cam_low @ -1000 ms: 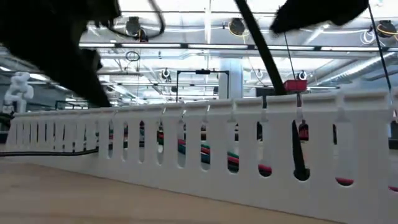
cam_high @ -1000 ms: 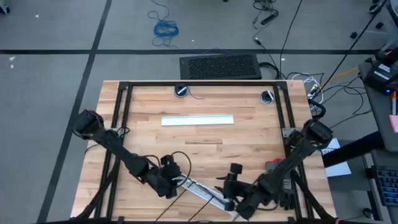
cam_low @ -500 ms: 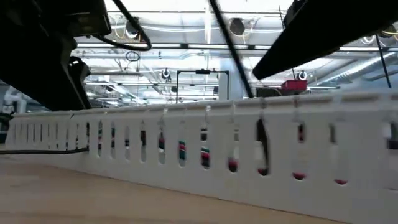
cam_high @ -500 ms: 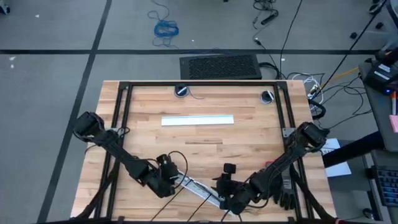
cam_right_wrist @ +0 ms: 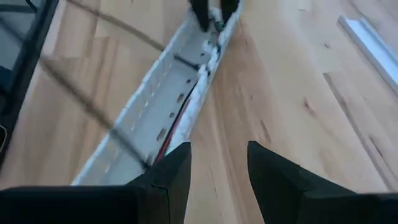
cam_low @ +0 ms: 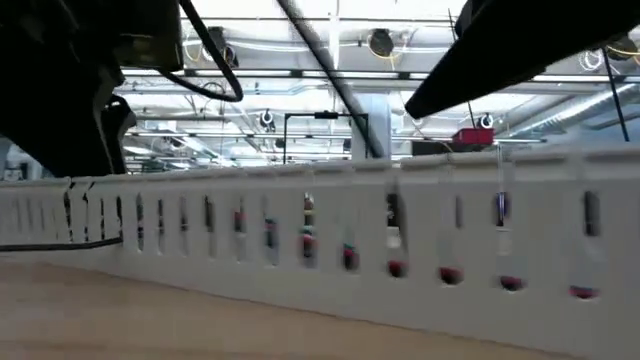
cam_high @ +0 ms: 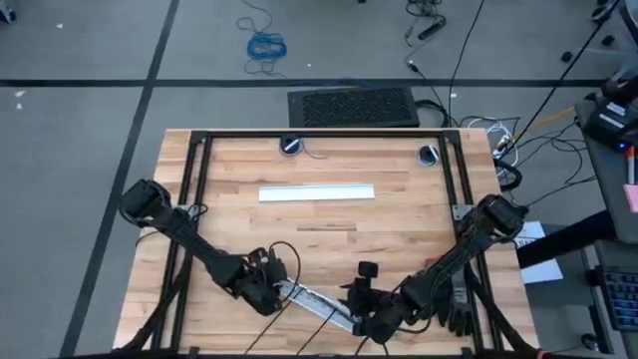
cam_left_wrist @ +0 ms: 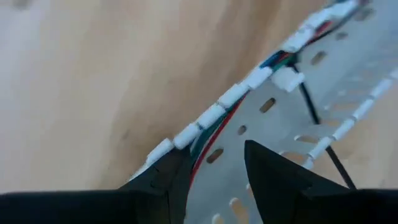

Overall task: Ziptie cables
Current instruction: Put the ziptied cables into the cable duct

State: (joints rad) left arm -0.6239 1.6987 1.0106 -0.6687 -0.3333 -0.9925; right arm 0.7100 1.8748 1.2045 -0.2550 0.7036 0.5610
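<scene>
The left gripper (cam_high: 271, 289) sits at seven o'clock on the table (cam_high: 319, 160), its jaws open over one end of a white slotted channel (cam_right_wrist: 163, 118). The cables (cam_left_wrist: 211, 134) lie inside along the channel's wall. The right gripper (cam_high: 361, 317) hovers open at five o'clock, just beside the other end.

Left gripper (cam_left_wrist: 214, 168) and right gripper (cam_right_wrist: 219, 163): jaws parted.
</scene>
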